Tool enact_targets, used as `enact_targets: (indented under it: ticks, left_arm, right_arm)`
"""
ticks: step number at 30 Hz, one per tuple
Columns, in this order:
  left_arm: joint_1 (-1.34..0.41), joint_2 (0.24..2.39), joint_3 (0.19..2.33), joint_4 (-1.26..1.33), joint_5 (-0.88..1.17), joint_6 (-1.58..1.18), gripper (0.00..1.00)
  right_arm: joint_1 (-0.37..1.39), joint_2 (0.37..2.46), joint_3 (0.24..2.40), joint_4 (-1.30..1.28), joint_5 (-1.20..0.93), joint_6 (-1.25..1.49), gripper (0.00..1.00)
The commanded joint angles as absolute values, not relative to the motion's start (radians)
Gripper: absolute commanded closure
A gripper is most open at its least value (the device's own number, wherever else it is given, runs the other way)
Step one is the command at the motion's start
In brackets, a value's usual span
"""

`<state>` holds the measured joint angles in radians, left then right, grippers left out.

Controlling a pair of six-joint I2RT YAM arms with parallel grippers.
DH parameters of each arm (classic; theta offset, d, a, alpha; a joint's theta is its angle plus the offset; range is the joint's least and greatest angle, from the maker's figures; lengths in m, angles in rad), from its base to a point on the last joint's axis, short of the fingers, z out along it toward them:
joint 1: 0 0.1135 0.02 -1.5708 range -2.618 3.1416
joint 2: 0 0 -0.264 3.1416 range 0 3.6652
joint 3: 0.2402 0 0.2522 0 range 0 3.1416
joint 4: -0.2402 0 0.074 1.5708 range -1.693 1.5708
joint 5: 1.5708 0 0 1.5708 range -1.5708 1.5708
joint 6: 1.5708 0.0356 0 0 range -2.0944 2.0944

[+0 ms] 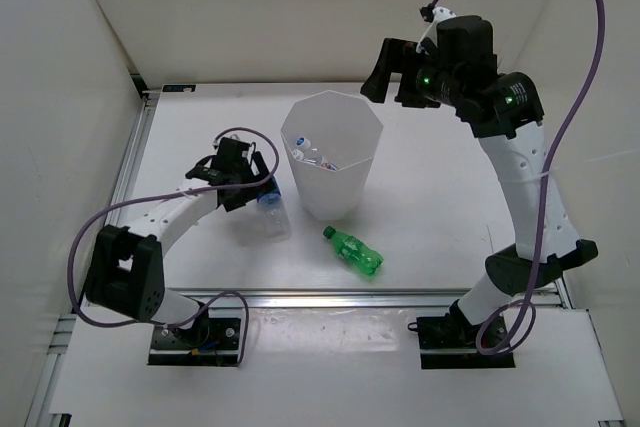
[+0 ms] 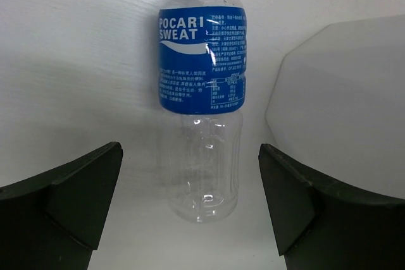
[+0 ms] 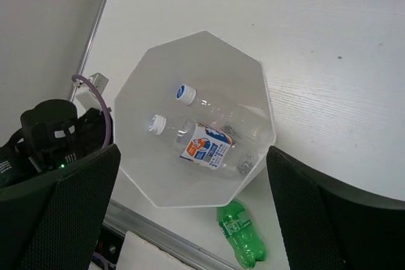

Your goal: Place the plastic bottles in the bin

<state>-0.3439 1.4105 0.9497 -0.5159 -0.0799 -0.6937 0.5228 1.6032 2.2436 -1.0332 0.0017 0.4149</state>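
Observation:
A clear blue-labelled bottle (image 2: 202, 86) lies flat on the table, and my left gripper (image 2: 190, 156) is open above it without touching. From above, this bottle (image 1: 272, 215) is just left of the tall white bin (image 1: 345, 197), under the left gripper (image 1: 250, 187). Two bottles lie inside the bin (image 3: 158, 181): a plain clear bottle (image 3: 218, 109) and a white-and-red-labelled bottle (image 3: 205, 147). A green bottle (image 3: 243, 235) lies on the table in front of the bin (image 1: 353, 251). My right gripper (image 3: 193, 153) hangs open and empty high above the bin (image 1: 395, 72).
White walls stand at the left and back. A metal rail (image 1: 300, 297) runs along the table's near edge, just in front of the green bottle. The left arm (image 3: 50, 137) lies close to the bin's left side. The bin's wall (image 2: 342, 105) is right of the left gripper.

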Motion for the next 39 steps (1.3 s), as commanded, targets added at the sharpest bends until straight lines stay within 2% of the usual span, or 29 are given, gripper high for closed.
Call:
enact_targets:
  ticks: [1,7,8,11,12,13,14,18,21,23,28,39]
  left_arm:
    - [-0.341,1.452,0.943,-0.433,-0.019,-0.676,0.0]
    - [-0.351,1.563,0.943,-0.399,0.031,-0.689,0.0]
    - [-0.351,1.572,0.928,-0.385,0.04,-0.689,0.03]
    - [-0.351,1.583,0.897,-0.374,0.049,-0.698,0.2]
    - [-0.351,1.569,0.888,-0.374,0.049,-0.698,0.39]
    - [-0.351,1.551,0.879,-0.374,0.034,-0.689,0.45]
    - [-0.339,1.524,0.879,-0.374,0.025,-0.689,0.47]
    - [-0.328,1.24,0.893,-0.431,-0.101,-0.701,0.42]
    - [-0.337,1.102,1.07,-0.463,-0.167,-0.68,0.39]
    - [-0.337,1.089,1.174,-0.463,-0.176,-0.658,0.39]
    - [-0.449,1.228,1.544,-0.472,-0.206,-0.575,0.4]
    - [-0.733,1.581,1.815,-0.472,-0.345,-0.448,0.37]
  right_arm:
    - [0.493,1.579,2.24,-1.04,0.0,0.393,0.0]
    - [0.445,1.548,2.2,-1.049,-0.034,0.393,0.0]
    - [0.43,1.548,2.189,-1.049,-0.052,0.393,0.0]
    - [0.402,1.539,2.189,-1.049,-0.067,0.393,0.0]
    - [0.393,1.528,2.18,-1.049,-0.078,0.393,0.0]
    - [0.393,1.519,2.165,-1.049,-0.078,0.393,0.0]
    - [0.384,1.519,2.154,-1.049,-0.087,0.402,0.0]
    - [0.373,1.506,2.135,-1.049,-0.106,0.426,0.0]
    - [0.364,1.497,2.108,-1.049,-0.106,0.448,0.0]
    - [0.364,1.497,2.079,-1.04,-0.115,0.462,0.0]
    - [0.319,1.497,1.999,-1.0,-0.202,0.557,0.0]
    - [0.256,1.506,1.976,-0.954,-0.31,0.609,0.0]
